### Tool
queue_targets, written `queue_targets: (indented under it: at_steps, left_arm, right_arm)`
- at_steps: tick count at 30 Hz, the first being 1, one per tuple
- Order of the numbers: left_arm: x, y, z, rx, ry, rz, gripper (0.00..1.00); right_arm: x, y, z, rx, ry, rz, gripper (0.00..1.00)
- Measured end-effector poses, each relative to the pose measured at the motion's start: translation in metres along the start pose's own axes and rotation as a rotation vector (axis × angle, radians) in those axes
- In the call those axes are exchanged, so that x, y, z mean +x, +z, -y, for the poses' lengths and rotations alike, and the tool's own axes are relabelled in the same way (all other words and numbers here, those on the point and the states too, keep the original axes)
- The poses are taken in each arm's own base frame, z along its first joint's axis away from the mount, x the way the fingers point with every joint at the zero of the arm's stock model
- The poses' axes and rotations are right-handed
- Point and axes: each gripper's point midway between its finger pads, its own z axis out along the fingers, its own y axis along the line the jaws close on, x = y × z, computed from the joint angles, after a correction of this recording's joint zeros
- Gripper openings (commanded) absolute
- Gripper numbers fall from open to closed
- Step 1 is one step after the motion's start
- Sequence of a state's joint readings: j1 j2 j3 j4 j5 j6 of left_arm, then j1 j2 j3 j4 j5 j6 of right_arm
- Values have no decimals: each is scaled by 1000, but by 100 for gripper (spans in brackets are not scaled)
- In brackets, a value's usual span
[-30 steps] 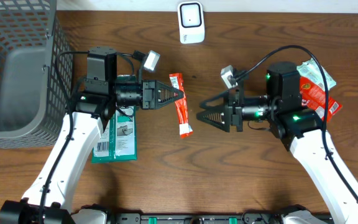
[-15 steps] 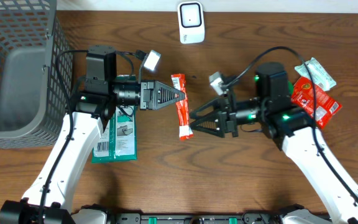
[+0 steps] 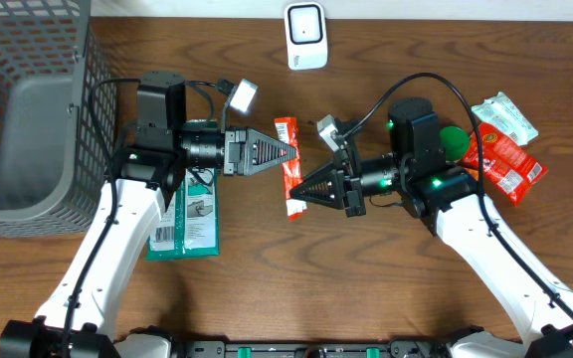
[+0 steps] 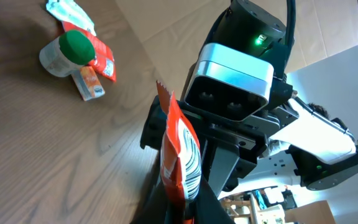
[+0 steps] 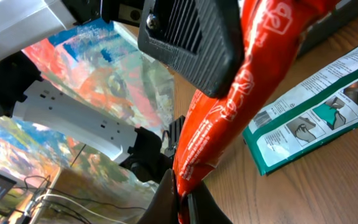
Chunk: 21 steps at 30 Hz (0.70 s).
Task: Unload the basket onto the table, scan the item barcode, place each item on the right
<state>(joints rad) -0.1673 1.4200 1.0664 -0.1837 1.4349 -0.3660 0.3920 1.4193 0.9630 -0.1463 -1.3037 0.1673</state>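
Observation:
The item is a long red sachet (image 3: 288, 169), held up above the table between the two arms. My left gripper (image 3: 291, 151) is shut on its upper half. My right gripper (image 3: 298, 196) is shut on its lower end. In the left wrist view the sachet (image 4: 178, 149) rises from my left gripper (image 4: 182, 214) and shows a black-and-white barcode (image 4: 192, 171) on one face. The right wrist view has the sachet (image 5: 229, 118) pinched in my right gripper (image 5: 182, 202). The white scanner (image 3: 305, 37) stands at the table's far edge, well above the sachet.
A grey mesh basket (image 3: 28, 109) fills the far left. A green flat package (image 3: 192, 219) lies under the left arm. At the right lie a red packet (image 3: 505, 159), a white-green packet (image 3: 505, 114) and a green-lidded jar (image 3: 453, 139).
The right arm has swung left to the sachet, and its jaws have gone from open to shut on the lower end. The left arm has stayed still.

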Motion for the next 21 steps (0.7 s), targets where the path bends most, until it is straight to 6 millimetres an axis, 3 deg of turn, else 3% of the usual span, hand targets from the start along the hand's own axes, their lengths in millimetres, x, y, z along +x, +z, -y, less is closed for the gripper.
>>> queue_targets:
  at_steps: [2, 5, 8, 13, 21]
  left_arm:
    - [-1, 0, 0, 1, 9, 2, 14]
    - [-3, 0, 1, 0, 28, 7, 50]
    - [-6, 0, -4, -31, 30, 23, 70]
    - [-24, -11, -24, -150, 61, 106, 77]
    - [-55, -58, -62, -365, 57, 283, 79]
  right_arm:
    - [0, 0, 1, 5, -1, 1, 1]
    - [-1, 0, 6, 32, 0, 5, 1]
    - [-2, 0, 10, 59, -1, 10, 1]
    - [-2, -1, 16, 91, -11, 13, 1]
    - [2, -3, 34, 194, 20, 11, 1]
